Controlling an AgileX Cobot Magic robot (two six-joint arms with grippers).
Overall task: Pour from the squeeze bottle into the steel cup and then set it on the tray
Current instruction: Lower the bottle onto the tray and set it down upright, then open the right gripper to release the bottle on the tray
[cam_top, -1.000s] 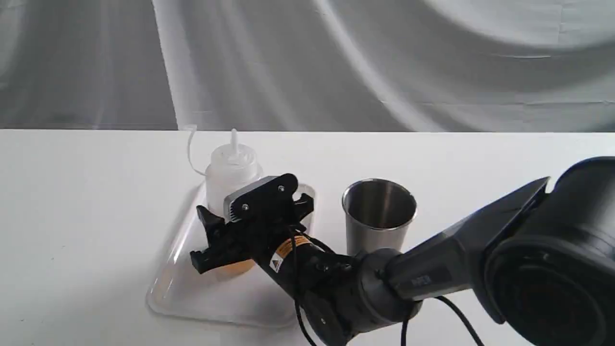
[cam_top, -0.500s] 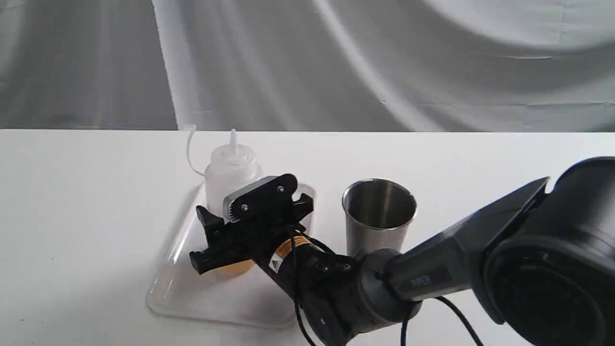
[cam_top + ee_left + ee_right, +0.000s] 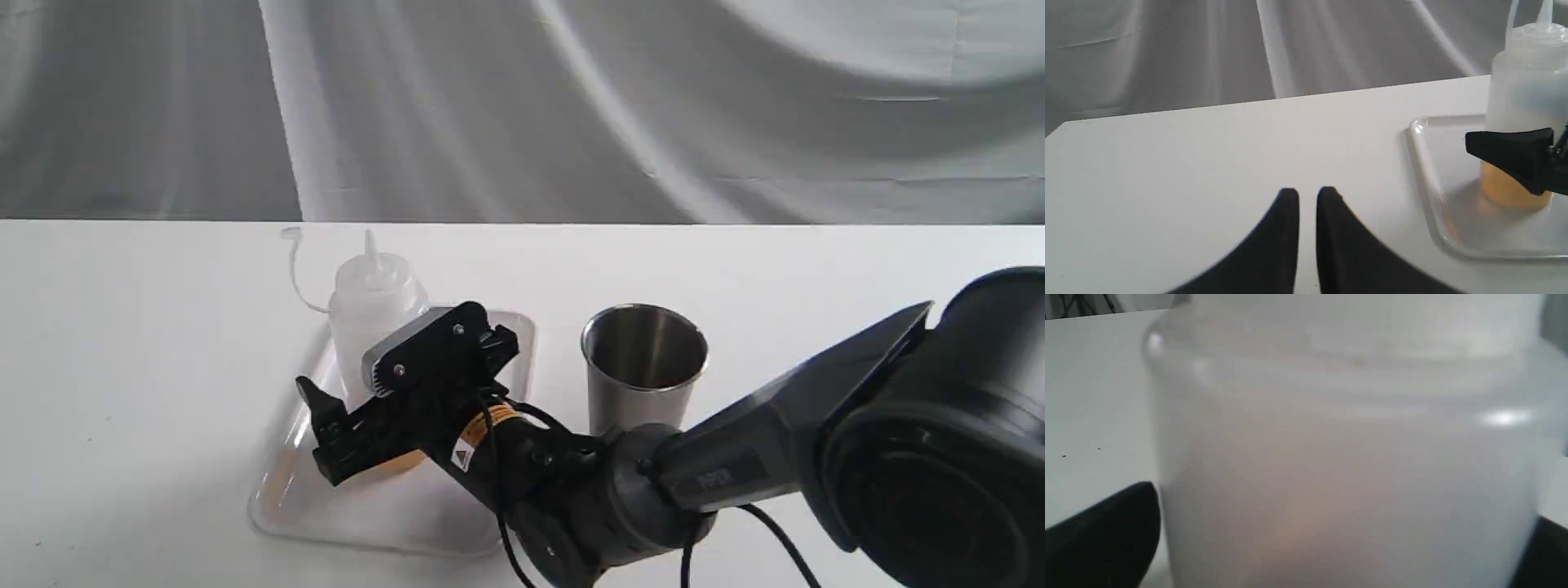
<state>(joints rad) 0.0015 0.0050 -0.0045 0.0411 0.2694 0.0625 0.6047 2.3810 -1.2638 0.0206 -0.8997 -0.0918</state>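
Note:
The squeeze bottle [image 3: 371,298] stands on the tray [image 3: 367,518], leaning slightly left, with amber liquid low in its base. My right gripper [image 3: 408,376] is open around the bottle's lower body. In the right wrist view the bottle [image 3: 1331,457] fills the space between both black fingers [image 3: 1106,531]. The steel cup [image 3: 643,367] stands upright just right of the tray, partly hidden by my right arm. In the left wrist view the bottle [image 3: 1523,94] and tray [image 3: 1433,196] sit off to one side. My left gripper [image 3: 1307,196] is shut and empty over bare table.
A white tabletop [image 3: 122,367] stretches left of the tray, backed by a grey draped cloth [image 3: 522,106]. My right arm [image 3: 735,465] and its cable cross the table's front right, below the cup.
My right gripper has opened wider around the bottle; the bottle now leans a little left. The cup and tray have not moved.

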